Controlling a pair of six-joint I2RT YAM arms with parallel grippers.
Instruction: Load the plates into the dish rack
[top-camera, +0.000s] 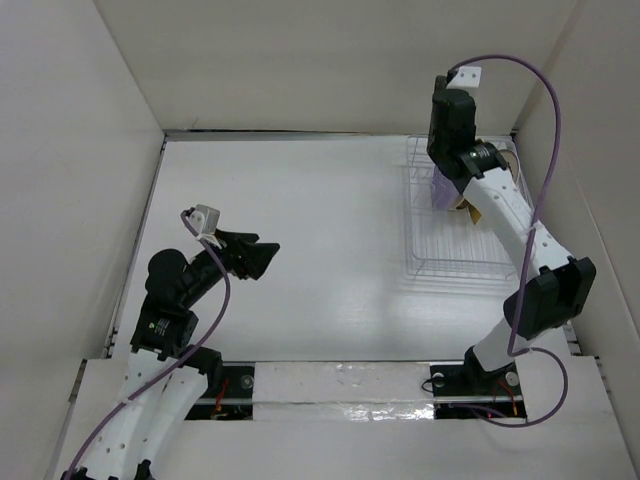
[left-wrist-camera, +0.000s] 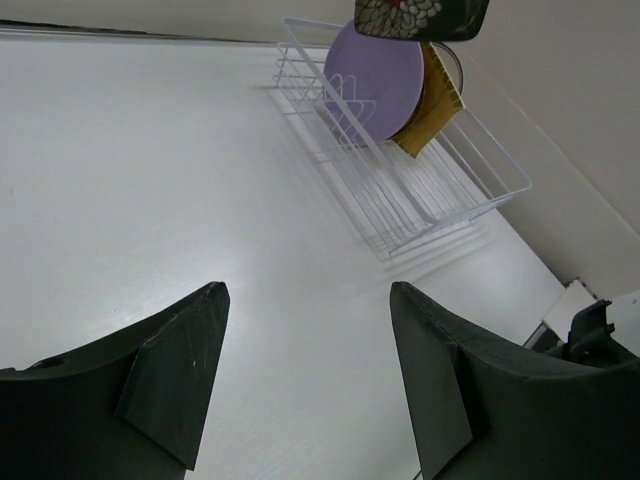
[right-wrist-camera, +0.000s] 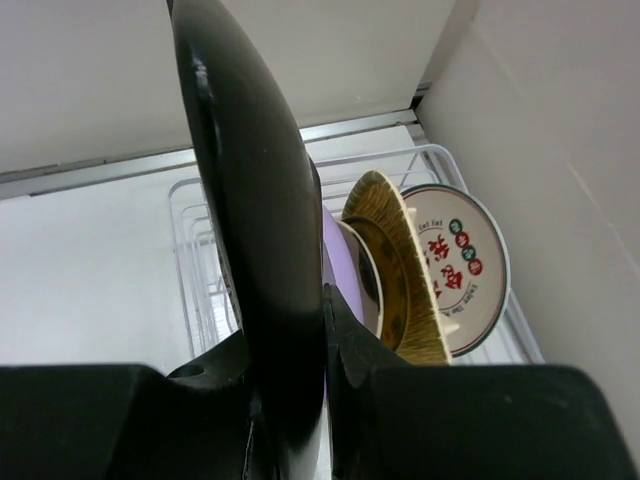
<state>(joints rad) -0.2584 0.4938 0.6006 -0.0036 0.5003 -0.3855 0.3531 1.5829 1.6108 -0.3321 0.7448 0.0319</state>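
Black floral plate (left-wrist-camera: 420, 15) clamped in right gripper (right-wrist-camera: 290, 370) over rack (left-wrist-camera: 400, 200)

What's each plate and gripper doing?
Left gripper: open, empty.
Right gripper: shut on the black floral plate.
Black floral plate: held over the dish rack.
Lilac plate: standing in rack.
Yellow woven plate: standing in rack.
White plate with red marks: standing in rack.

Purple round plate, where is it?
Left wrist view, upper right: the round lilac plate stands in the white wire dish rack, beside the yellow woven plate.
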